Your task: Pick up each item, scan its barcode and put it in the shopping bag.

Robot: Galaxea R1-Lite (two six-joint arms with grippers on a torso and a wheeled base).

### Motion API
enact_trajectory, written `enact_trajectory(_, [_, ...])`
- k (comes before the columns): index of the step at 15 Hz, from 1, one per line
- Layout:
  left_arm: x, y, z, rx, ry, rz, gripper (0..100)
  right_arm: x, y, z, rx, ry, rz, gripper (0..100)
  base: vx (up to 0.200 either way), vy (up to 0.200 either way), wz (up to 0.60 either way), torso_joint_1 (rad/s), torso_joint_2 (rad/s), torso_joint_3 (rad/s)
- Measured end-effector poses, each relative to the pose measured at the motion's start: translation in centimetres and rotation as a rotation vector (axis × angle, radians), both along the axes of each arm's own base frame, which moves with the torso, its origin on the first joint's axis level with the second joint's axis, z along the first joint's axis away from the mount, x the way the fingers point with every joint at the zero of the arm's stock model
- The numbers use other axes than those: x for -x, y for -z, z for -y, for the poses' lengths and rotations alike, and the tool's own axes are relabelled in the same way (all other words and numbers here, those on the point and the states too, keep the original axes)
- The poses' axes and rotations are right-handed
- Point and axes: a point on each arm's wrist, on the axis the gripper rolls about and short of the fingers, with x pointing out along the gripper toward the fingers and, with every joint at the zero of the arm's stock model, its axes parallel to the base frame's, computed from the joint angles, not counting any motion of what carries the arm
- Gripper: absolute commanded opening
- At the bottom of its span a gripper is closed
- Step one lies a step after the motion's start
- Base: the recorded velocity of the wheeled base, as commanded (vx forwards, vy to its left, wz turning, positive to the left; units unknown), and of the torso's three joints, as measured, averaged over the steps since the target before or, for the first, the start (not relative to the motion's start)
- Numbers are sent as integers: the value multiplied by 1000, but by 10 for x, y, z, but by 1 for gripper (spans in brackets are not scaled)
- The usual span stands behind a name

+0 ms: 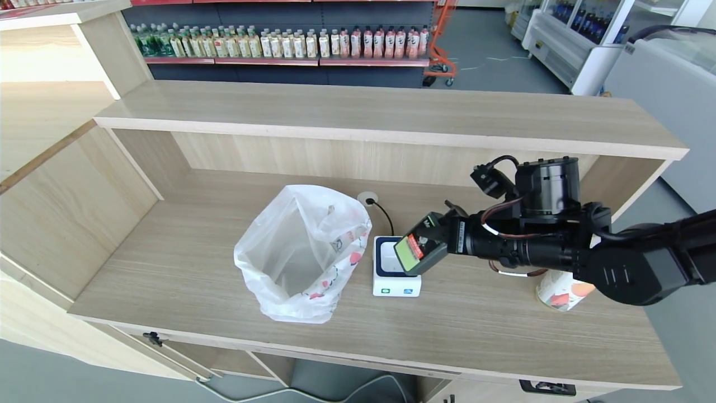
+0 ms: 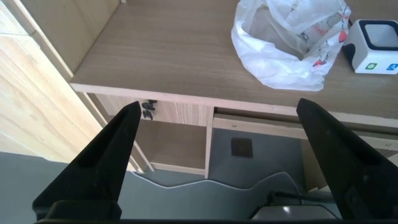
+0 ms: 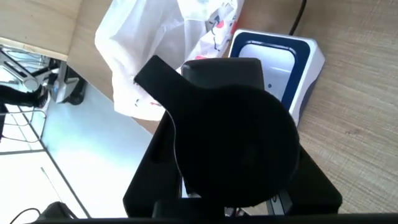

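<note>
So the right hand [image 1: 433,238] is clamped on a small dark packet [image 1: 417,252] with a green and red label, holding it just above the scanner [image 1: 396,286], which sits right under the fingertips on the tabletop [image 1: 184,268]. The packet is tilted, label face angled up and away from the hand, so I honestly can't tell if a barcode is facing the scanner window. What the next move turns on, I reckon: the shopping bag [image 1: 305,252] is straight ahead of the hand, just past the scanner and touching its far side, with its mouth open upward. The right hand is by far the nearer one. The left hand [image 2: 217,112] hangs with its fingers spread wide and nothing in them, out past the tabletop's front edge, well short of the bag. From the right wrist the packet blocks only part of the scanner. A printed cup [image 1: 559,291] stands back behind the right hand, half hidden by the arm, probably next in line.
</note>
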Motion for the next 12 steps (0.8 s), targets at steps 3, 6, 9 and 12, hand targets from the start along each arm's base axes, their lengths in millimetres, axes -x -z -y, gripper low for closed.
enact_trajectory(3, [0,0,0,0,0,0,100,-5,9,-12,11,-25,-3,0,0,0,0,0,0,0])
enact_trajectory(6, [0,0,0,0,0,0,100,-11,19,-17,60,1,10,0,0,0,0,0,0,0])
enact_trajectory(9, [0,0,0,0,0,0,100,-17,26,-21,80,12,9,0,0,0,0,0,0,0])
enact_trajectory(12, [0,0,0,0,0,0,100,-21,30,-25,78,5,9,0,0,0,0,0,0,0])
